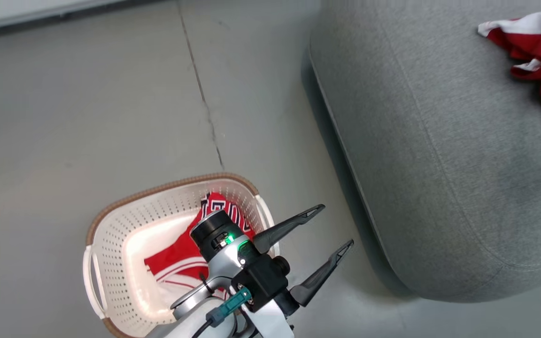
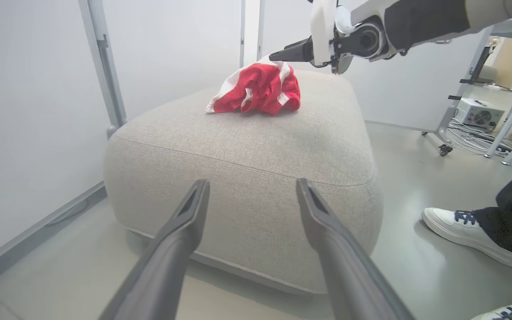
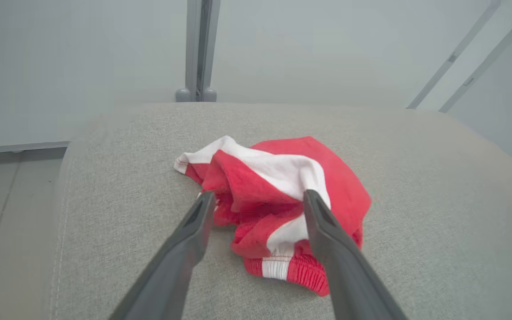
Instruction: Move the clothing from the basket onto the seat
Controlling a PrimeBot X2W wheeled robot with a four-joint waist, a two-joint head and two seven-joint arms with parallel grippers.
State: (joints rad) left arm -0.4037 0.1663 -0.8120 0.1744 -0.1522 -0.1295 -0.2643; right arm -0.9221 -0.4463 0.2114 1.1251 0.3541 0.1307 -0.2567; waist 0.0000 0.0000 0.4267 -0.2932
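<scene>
One jersey (image 3: 282,173) lies on the seat (image 3: 416,244) beneath the open, empty right end effector (image 3: 259,195); the open, empty left end effector (image 1: 336,225) should stay by the basket (image 1: 125,220) holding the other jersey (image 1: 176,260) while the right one closes on this one.

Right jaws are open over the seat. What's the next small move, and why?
Probably close the right gripper: its jaws stand open astride the red garment, which lies crumpled on the seat. Another jersey lies in the basket by the open left gripper.
</scene>
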